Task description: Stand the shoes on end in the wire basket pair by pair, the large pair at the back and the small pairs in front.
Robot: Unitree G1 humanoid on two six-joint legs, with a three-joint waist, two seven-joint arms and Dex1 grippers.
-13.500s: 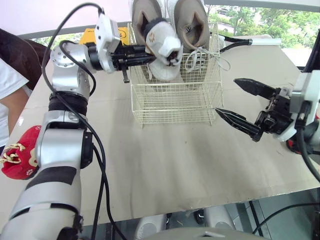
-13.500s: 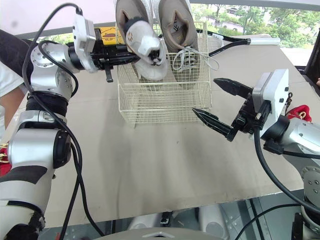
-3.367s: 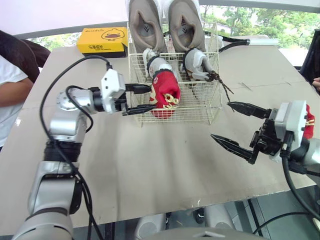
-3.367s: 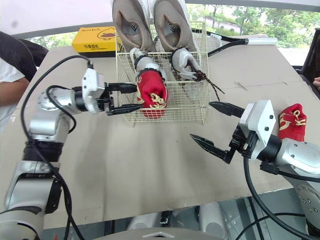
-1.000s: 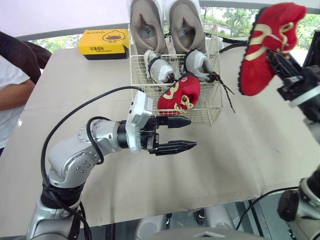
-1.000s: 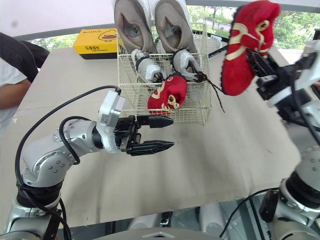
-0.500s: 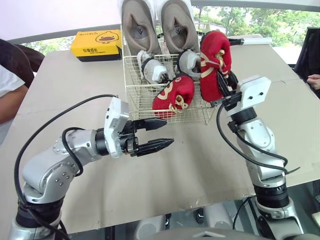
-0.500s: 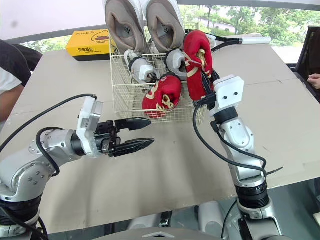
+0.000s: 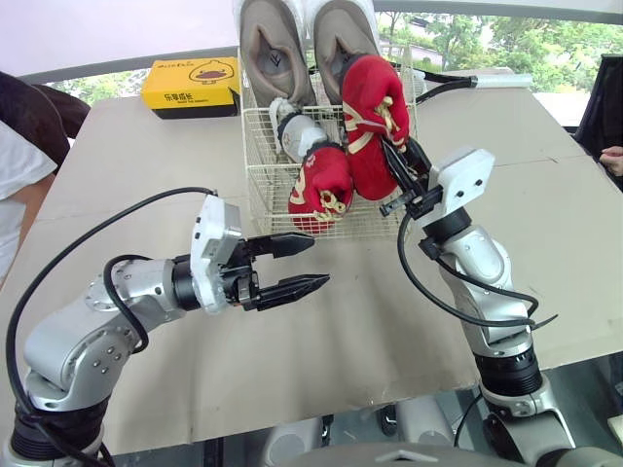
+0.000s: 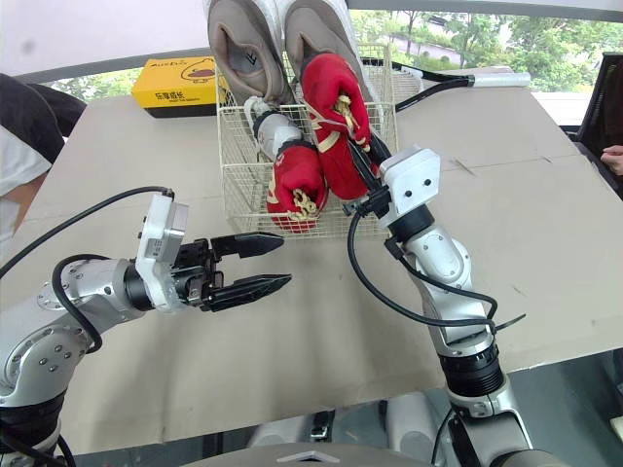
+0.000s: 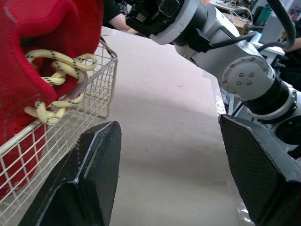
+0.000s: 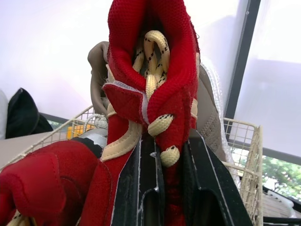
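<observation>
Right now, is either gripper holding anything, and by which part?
The right gripper is shut on a red shoe, pinching its middle with a finger on either side of the laces. The left gripper is open and empty.

From the head we look forward and down over the bench [image 9: 117, 146], both eyes sharing the wire basket [image 9: 268, 190]. Our left wrist camera sits low beside the basket, facing the right arm [image 11: 235, 70]. Our right wrist camera looks along its fingers [image 12: 134, 188], close against the gripped red shoe [image 12: 155, 70].
</observation>
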